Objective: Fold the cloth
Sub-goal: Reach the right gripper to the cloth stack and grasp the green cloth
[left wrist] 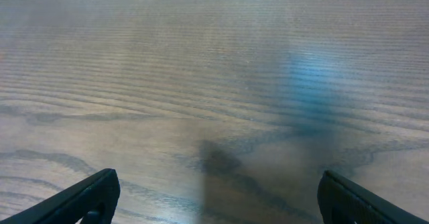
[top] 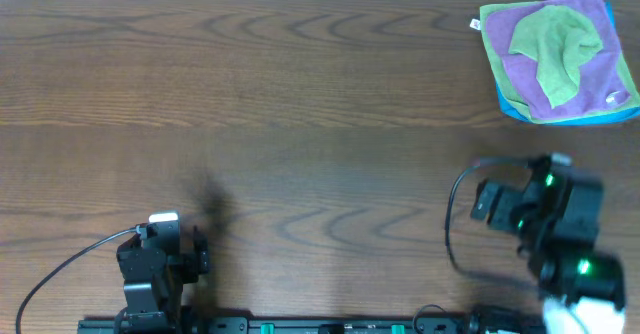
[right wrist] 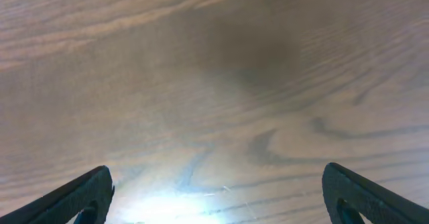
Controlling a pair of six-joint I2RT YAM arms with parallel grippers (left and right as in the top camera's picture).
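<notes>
So far nothing looks folded: the green cloth (top: 555, 44) lies crumpled atop a pile (top: 612, 74) far right, left gripper (left wrist: 218, 196) and right gripper (right wrist: 218, 189) both wide apart, empty.

left fingers (left wrist: 94, 194) spread wide, empty | right fingers (right wrist: 87, 192) spread wide, empty

Shot from high overhead, straight down, whole table (top: 300, 94) in frame, plus low & close from each wrist, tilted fwd past left end effector (left wrist: 218, 200) / right end effector (right wrist: 221, 197) tips, bare table top the only overlap w/ overhead.
</notes>
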